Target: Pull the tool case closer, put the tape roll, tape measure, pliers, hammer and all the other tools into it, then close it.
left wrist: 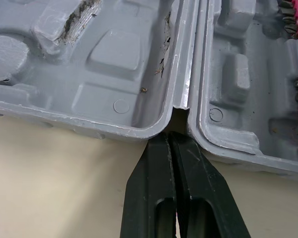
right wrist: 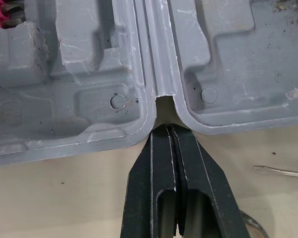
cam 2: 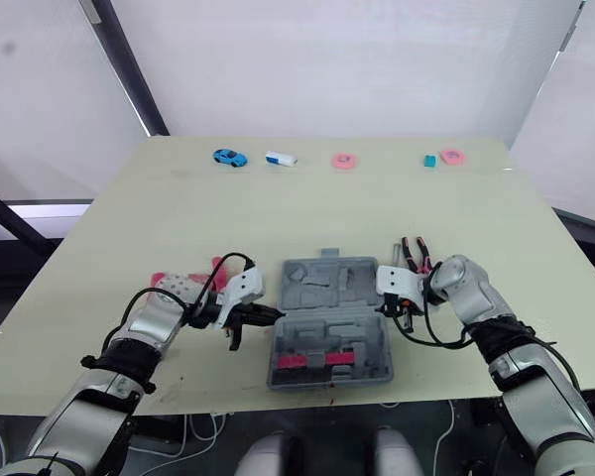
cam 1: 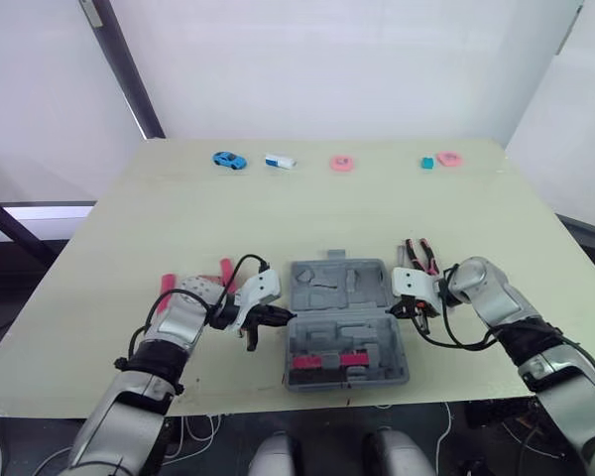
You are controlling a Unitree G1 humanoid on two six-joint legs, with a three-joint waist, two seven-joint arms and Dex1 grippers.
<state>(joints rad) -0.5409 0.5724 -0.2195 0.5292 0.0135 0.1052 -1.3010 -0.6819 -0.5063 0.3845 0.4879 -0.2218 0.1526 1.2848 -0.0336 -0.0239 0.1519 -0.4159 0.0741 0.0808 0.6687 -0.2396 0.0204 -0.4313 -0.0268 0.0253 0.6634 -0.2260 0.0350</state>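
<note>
The grey tool case (cam 1: 342, 283) lies open near the table's front edge, with pink-handled bits (cam 1: 327, 361) in its near half. My left gripper (cam 1: 283, 317) is shut, its tips pressed against the hinge notch on the case's left side (left wrist: 114, 74). On the case's right side (right wrist: 89, 99), my right gripper (cam 1: 399, 309) is also shut at the hinge notch. Pliers (cam 1: 421, 253) with red and black handles lie just behind the right gripper. Pink-handled tools (cam 1: 226, 270) lie by my left forearm. A thin screwdriver (right wrist: 280, 172) lies near the right gripper.
Along the far edge sit a blue toy car (cam 1: 229, 160), a white and blue item (cam 1: 280, 161), a pink ring (cam 1: 341, 164), a small teal piece (cam 1: 427, 163) and another pink ring (cam 1: 449, 159). Bare tabletop stretches between that row and the case.
</note>
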